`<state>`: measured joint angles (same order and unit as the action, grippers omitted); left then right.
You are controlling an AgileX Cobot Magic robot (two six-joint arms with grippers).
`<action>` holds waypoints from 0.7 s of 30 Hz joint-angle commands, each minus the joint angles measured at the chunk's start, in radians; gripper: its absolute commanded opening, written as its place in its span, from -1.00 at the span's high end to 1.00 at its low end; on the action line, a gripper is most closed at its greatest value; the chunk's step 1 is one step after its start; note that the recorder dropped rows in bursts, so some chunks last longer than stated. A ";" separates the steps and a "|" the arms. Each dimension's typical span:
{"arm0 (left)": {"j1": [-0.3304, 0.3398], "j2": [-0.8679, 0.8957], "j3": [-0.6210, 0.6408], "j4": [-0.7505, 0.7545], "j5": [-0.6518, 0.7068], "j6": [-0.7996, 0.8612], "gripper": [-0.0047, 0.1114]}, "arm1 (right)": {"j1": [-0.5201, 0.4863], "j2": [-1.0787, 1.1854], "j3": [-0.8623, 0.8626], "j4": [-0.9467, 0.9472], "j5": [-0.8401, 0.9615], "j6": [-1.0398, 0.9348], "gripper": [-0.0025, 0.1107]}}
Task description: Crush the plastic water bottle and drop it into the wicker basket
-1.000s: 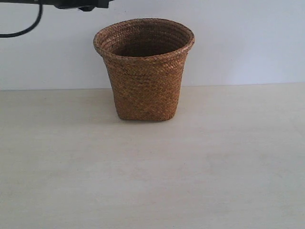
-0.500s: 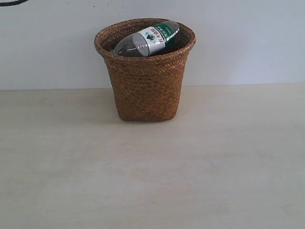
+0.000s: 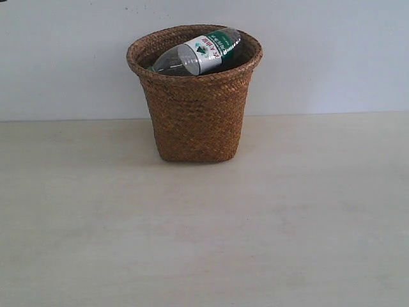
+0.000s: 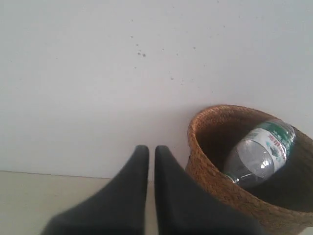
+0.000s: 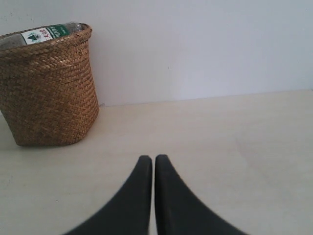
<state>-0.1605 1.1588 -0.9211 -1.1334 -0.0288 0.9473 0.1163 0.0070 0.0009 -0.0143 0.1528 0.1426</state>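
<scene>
The plastic water bottle (image 3: pixel 199 51) lies tilted inside the wicker basket (image 3: pixel 195 118), its labelled end poking above the rim; its cap is hidden. The left wrist view shows the bottle (image 4: pixel 261 152) in the basket (image 4: pixel 215 171) from above the rim. My left gripper (image 4: pixel 151 149) is shut and empty, off to the left of the basket. My right gripper (image 5: pixel 153 159) is shut and empty, low over the table, well away from the basket (image 5: pixel 49 93); the bottle (image 5: pixel 46 33) peeks over the rim. Neither gripper shows in the exterior view.
The basket stands at the back of a pale wooden table (image 3: pixel 204 224), close to a plain white wall (image 3: pixel 319 57).
Earlier the basket was empty, with a dark arm part at the top left. The bottle now lies in the basket and the arm has left the view.
</scene>
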 commanded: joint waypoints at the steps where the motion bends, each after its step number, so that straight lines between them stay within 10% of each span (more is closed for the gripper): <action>1: 0.002 -0.152 0.118 -0.010 -0.090 -0.066 0.85 | -0.004 -0.007 -0.001 0.003 -0.008 -0.002 0.96; 21: 0.000 -0.602 0.430 -0.008 -0.174 -0.259 0.85 | -0.004 -0.007 -0.001 0.003 -0.008 -0.002 0.96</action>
<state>-0.1605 0.5767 -0.4966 -1.1358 -0.1918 0.6956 0.1163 0.0070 0.0009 -0.0143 0.1528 0.1426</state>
